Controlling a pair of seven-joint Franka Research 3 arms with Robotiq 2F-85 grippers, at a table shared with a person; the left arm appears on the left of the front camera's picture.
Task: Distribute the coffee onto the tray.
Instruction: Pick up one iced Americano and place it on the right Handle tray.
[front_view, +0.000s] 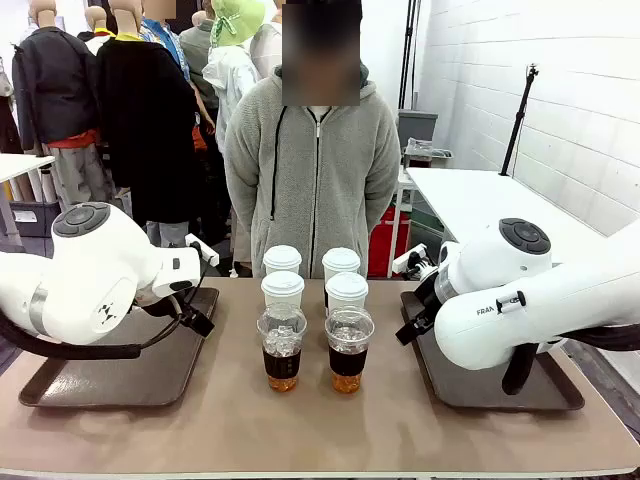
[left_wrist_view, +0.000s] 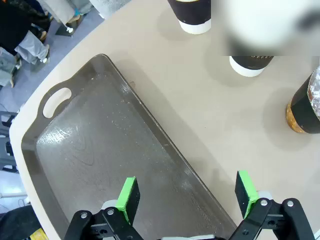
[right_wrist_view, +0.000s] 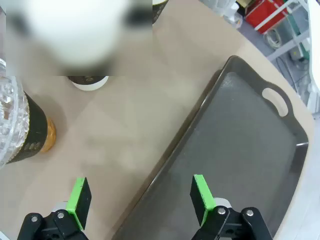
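Counter (front_view: 200, 430): a smooth tan top. It carries two trays with all the coffee between them, so either arm has a short reach to the cups.
Person (front_view: 310, 170): stands at the far side in a fleecy grey zip jacket, just behind the cups; hands cannot be seen.
Left tray (left_wrist_view: 100, 150): dark, glossy, scuffed plastic with a raised rim and a cut-out handle; nothing on it, ready to receive cups.
Right tray (right_wrist_view: 240, 150): same shape and make, likewise bare.
Left tool (left_wrist_view: 186, 187): green pads spread wide, pinching nothing, hanging over the left tray's inner rim, one pad above the tray and one above the counter.
Right tool (right_wrist_view: 140, 192): pads spread wide, holding nothing, straddling the right tray's inner rim.
Iced cups (front_view: 282, 350): two clear plastic cups with dark sleeves and a brown drink, in the front row.
Paper cups (front_view: 283, 290): four white lidded cups, two by two behind the iced pair, close together.
Progress, judged: no cup moved yet.
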